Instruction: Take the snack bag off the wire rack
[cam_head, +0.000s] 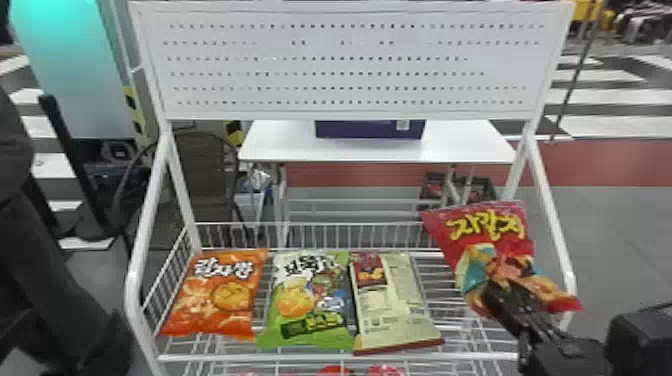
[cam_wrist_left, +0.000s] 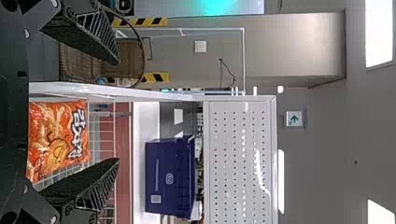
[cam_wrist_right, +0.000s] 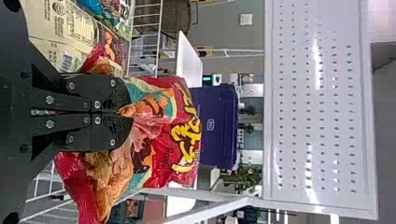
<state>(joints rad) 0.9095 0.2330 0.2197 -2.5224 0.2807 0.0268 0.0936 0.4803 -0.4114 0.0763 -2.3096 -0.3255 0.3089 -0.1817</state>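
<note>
1. Right gripper (cam_wrist_right: 123, 112): fingers pressed together on a fold of film, red snack bag (cam_head: 487, 250) in the pinch. The film bunches around the fingertips; that gathered fold probably gives the flat fingers something firm to hold.
2. Red snack bag, the task's thing: aloft over the right end of the wire rack (cam_head: 340, 357), tilted, printed top edge uppermost. Cannot tell whether its low corner touches the side rail. The height likely serves to bring it over the rack's edge; next call, to carry it outward. Risk: snagging that rail, or the film slipping.
3. Left gripper (cam_wrist_left: 117, 112): fingers wide apart, nothing between them, facing the rack's left end. Likely waiting; this looks like one-arm work.
4. On the shelf, side by side: orange snack bag (cam_head: 215, 295), green-and-white snack bag (cam_head: 307, 300), cream snack bag (cam_head: 395, 305), the last back face up. Lying flat on the wires presumably keeps them steady.
5. Beyond: perforated white panel (cam_head: 350, 65) across the rack's uprights; farther off, purple box (cam_head: 370, 129) on a white table (cam_head: 280, 145).
</note>
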